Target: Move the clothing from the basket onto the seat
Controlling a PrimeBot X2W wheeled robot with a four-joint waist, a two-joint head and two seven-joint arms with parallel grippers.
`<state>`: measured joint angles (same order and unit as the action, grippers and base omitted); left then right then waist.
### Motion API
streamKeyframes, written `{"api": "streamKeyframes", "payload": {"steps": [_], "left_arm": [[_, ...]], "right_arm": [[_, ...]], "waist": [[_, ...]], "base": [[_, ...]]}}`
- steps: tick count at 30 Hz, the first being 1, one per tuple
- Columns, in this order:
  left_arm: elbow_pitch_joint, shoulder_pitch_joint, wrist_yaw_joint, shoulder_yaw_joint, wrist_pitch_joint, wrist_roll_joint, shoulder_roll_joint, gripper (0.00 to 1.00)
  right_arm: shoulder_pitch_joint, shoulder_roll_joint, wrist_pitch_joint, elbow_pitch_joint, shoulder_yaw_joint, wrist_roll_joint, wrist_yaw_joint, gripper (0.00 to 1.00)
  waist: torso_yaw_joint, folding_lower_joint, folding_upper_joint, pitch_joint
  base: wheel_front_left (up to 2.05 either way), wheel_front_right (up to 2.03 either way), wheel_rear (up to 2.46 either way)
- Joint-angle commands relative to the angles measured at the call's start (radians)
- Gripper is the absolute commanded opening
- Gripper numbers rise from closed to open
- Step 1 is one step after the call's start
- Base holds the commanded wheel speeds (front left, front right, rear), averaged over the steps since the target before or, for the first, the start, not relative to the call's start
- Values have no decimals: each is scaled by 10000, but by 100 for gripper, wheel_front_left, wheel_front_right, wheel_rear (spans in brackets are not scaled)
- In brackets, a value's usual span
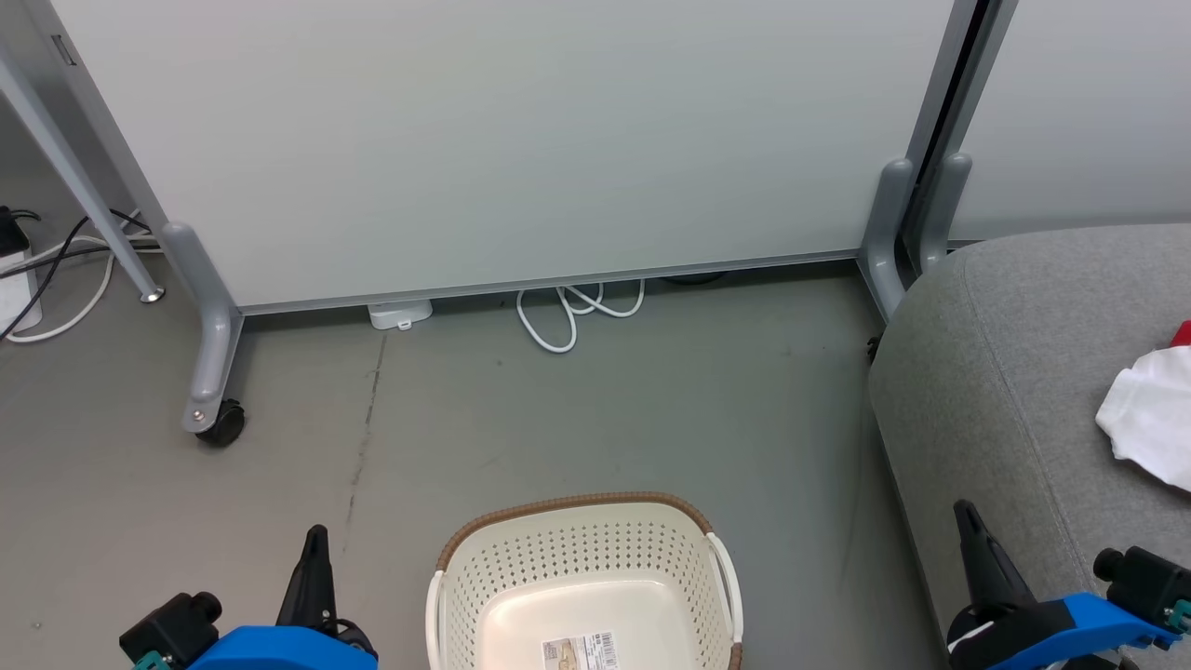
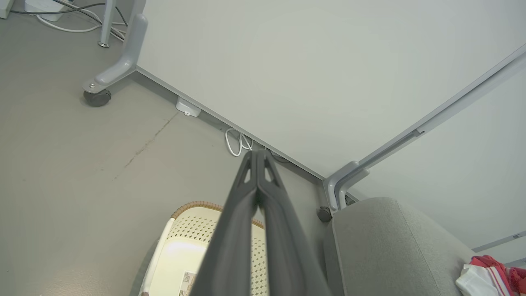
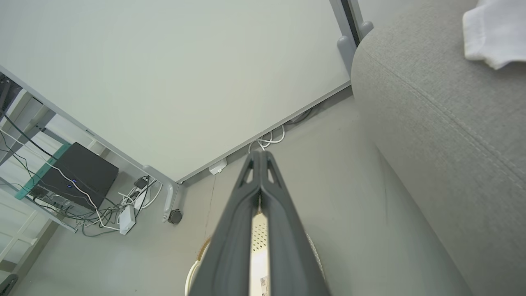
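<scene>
The cream perforated basket (image 1: 521,577) with a brown rim stands on the floor at the bottom centre, and only a label shows on its bottom. On the right, the grey seat (image 1: 1014,372) carries clothing (image 1: 1149,414), white with a bit of red at its edge. The left wrist view shows the clothing (image 2: 489,273) as red and white-striped fabric on the seat (image 2: 386,246). My left gripper (image 1: 316,535) is shut, empty, left of the basket. Beside the seat's front corner my right gripper (image 1: 963,512) is shut and empty too. Both wrist views show fingertips pressed together: left gripper (image 2: 257,153), right gripper (image 3: 261,153).
A pale partition panel (image 1: 521,140) on grey wheeled feet (image 1: 216,423) stands behind the basket. White cable loops (image 1: 568,312) lie under its edge. More cables and a power strip (image 3: 125,216) lie at the far left. Bare grey floor (image 1: 651,409) lies between basket and panel.
</scene>
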<state>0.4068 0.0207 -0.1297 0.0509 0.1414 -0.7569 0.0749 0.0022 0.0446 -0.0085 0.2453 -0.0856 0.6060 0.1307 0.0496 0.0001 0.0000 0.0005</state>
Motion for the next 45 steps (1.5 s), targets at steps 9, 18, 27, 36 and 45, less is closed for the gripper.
{"api": "streamKeyframes", "payload": {"steps": [9, 18, 27, 36, 45], "left_arm": [[-392, 389, -6, -288, -382, -1304, -14, 0], [-574, 469, -7, -484, -693, -2327, -45, 0], [-740, 549, -9, -663, -980, -3261, -74, 0], [-890, 612, -9, -836, -1238, -4117, -101, 0], [-1031, 681, -11, -983, -1480, -4912, -126, 0]], "right_arm": [[-454, 42, 187, -125, -66, 1536, 1, 0], [-564, 48, 336, -113, -98, 2742, 1, 0], [-648, 54, 474, -101, -128, 3843, 1, 0], [-741, 59, 598, -90, -155, 4857, 1, 0], [-818, 63, 709, -77, -178, 5782, 1, 0]], "waist": [[-45, -1, 0, 2], [-90, -1, 0, 5], [-135, -1, 0, 7], [-180, -1, 0, 9], [-225, -1, 0, 12]], "base": [[0, 0, 0], [0, 0, 0], [0, 0, 0], [0, 0, 0], [0, 0, 0]]}}
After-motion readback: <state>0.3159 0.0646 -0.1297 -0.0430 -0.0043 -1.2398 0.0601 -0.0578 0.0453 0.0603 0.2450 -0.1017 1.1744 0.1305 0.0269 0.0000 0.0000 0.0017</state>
